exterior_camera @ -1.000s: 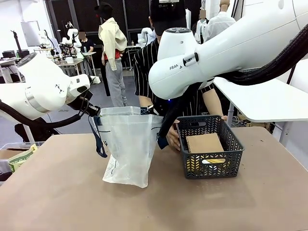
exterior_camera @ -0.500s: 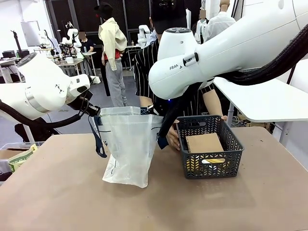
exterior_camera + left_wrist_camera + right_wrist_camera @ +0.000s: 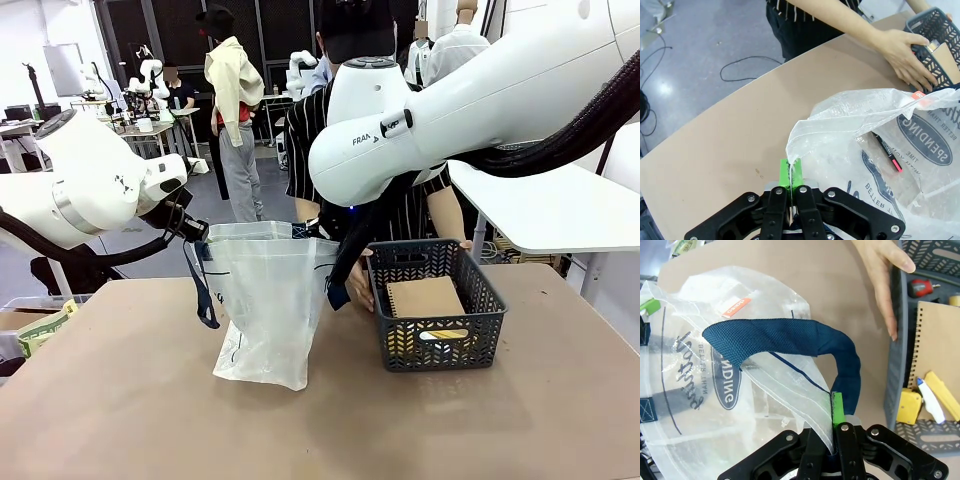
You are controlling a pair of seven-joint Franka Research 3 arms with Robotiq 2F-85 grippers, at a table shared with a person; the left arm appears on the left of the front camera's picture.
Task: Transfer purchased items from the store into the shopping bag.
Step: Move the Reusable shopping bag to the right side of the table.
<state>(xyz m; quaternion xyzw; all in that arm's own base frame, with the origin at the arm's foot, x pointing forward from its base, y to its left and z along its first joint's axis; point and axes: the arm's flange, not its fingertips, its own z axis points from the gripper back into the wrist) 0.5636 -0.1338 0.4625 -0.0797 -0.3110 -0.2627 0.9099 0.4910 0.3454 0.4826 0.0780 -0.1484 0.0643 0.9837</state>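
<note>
The translucent white shopping bag (image 3: 262, 300) stands open on the table, held up by both grippers. My left gripper (image 3: 791, 176) is shut on its near rim, and in the front view the left gripper (image 3: 196, 230) sits at the bag's upper left corner. My right gripper (image 3: 833, 412) is shut on the opposite rim beside the navy handle (image 3: 790, 332). A red and black pen (image 3: 888, 150) lies inside the bag. The dark grey basket (image 3: 480, 290) stands to the right. It holds a brown notebook (image 3: 935, 340), a red and black tool (image 3: 920, 288) and yellow items (image 3: 910, 406).
A person in a striped shirt stands at the far side, with a hand (image 3: 360, 285) resting on the basket's left wall. The hand (image 3: 905, 52) also shows in the left wrist view. The bulky right arm (image 3: 450, 110) hangs over the basket. Brown tabletop (image 3: 320, 430) lies in front.
The person has leaned a little to the right and the hand has shifted slightly on the basket's side. Both arms and the bag have stayed still.
</note>
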